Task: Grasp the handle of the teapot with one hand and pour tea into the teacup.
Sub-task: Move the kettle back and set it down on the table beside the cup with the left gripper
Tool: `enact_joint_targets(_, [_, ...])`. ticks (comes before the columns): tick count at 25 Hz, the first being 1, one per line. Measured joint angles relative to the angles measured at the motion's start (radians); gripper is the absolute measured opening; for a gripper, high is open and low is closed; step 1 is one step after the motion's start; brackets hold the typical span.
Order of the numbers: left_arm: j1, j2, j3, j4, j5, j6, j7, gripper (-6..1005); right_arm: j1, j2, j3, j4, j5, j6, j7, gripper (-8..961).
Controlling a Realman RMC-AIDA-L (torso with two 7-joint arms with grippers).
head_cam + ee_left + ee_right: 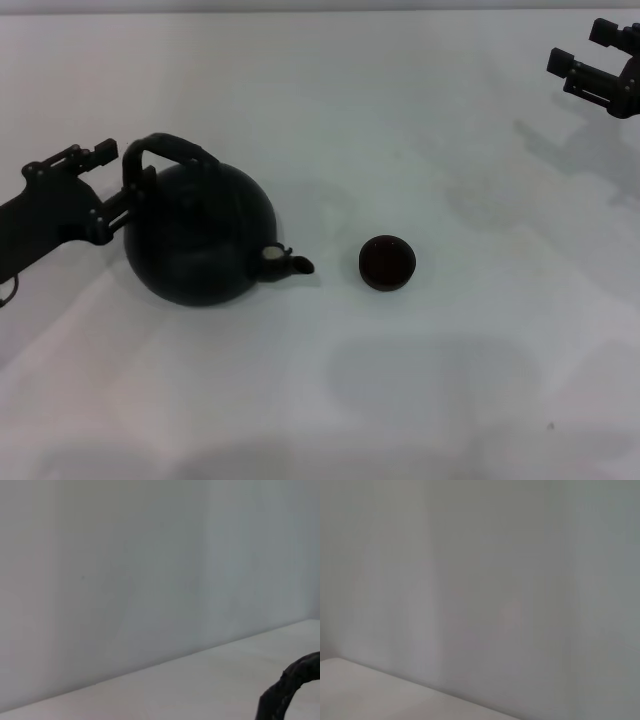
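Note:
The round matte black teapot (198,236) stands on the white table at left of centre, its short spout (291,263) pointing right toward the teacup. The arched black handle (172,147) rises over its top; a piece of it shows in the left wrist view (292,680). The tiny dark teacup (387,262) stands upright a little to the right of the spout, apart from it. My left gripper (116,180) is open, with its fingertips right at the handle's left leg. My right gripper (575,47) is open and empty at the far right, well away.
The white table (330,400) has nothing else on it. A pale wall fills most of both wrist views.

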Motion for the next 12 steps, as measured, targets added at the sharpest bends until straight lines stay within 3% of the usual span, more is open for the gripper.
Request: enact_joint_targets(12, [0.021, 0.002, 0.0, 0.0, -0.041, 0.047, 0.041, 700, -0.001, 0.0, 0.0, 0.01, 0.0, 0.0, -0.006, 785])
